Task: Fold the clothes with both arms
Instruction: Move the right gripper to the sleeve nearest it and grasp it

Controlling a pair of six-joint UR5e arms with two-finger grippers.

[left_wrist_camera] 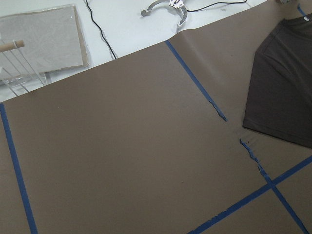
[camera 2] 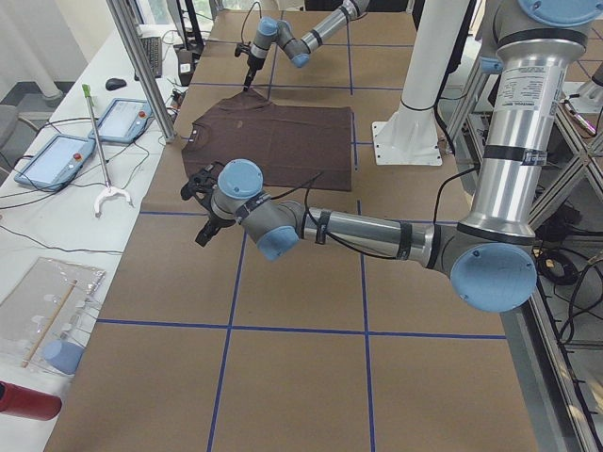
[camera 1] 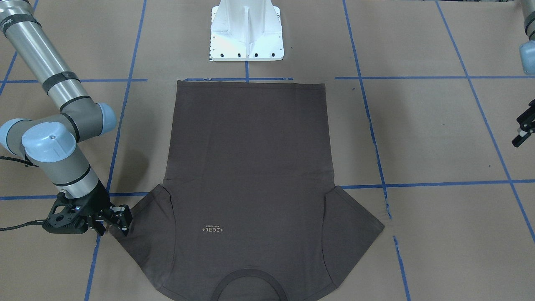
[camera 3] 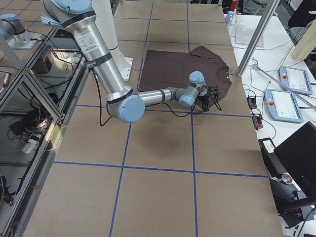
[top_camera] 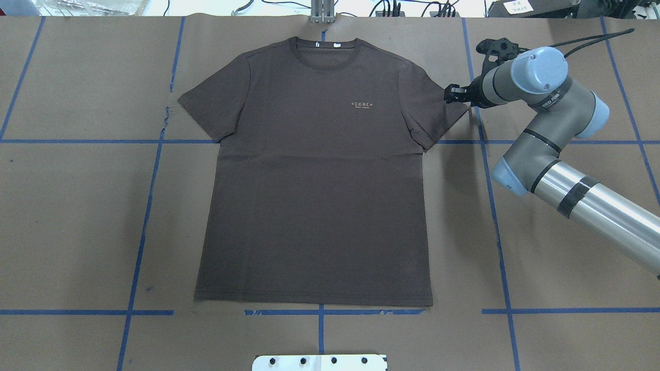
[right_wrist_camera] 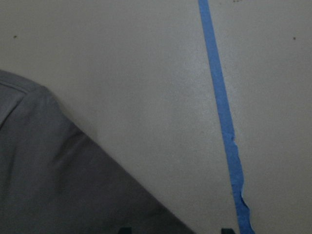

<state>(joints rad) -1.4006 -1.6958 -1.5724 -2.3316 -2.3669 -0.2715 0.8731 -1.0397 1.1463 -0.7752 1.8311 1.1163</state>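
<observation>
**Shirt flat, right fingers at the sleeve**

The shirt (top_camera: 309,196) lies flat and face up in the middle of the counter (top_camera: 67,216). Its hem (top_camera: 314,304) is toward the robot and its neckline (top_camera: 323,51) is away from it. The cloth is a thin, matt, dark brown-grey knit with only faint creases. The neckline is round and ribbed, and there is a small pale logo (top_camera: 364,104) on the chest. The counter is covered with brown paper crossed by blue tape (top_camera: 495,206).

The right fingers (camera 1: 124,218) are low at the outer corner of the sleeve (top_camera: 433,111) on that side. In the wrist view the two tips are spread, and the sleeve edge seems to run between them, but I cannot say whether they touch it. The left fingers (camera 1: 521,133) hang well apart from the shirt, beyond the other sleeve. They are spread wide.

I judge this cloth to be light, soft and limp, so it will sag and drag when lifted. On the paper it should slide easily. The best holds are probably the seamed edges: cuff, shoulder and hem corner. Pinching two points together should give a straight fold.
</observation>
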